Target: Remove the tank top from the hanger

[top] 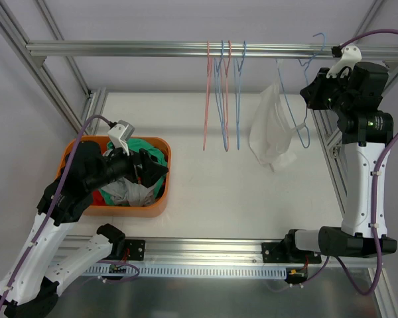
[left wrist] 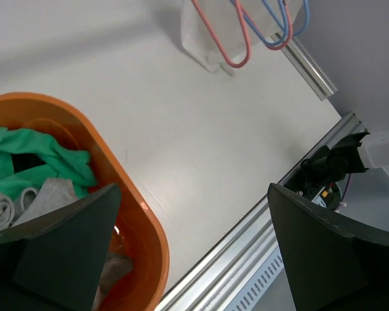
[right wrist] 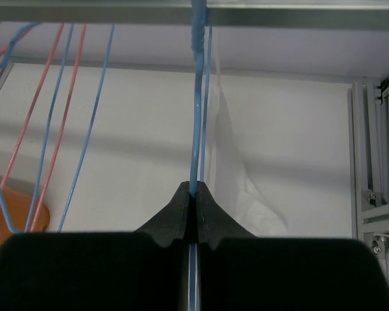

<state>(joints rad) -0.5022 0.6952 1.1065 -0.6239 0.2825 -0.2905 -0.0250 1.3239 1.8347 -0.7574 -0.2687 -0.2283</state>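
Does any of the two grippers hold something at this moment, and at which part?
The right gripper is shut on the blue hanger, pinching its thin wire below the twisted neck. The left gripper is open and holds nothing.

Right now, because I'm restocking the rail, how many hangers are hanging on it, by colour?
pink hangers: 2
blue hangers: 2, plus one off the rail, pinched in the right tool, next to the white tank top
total: 4
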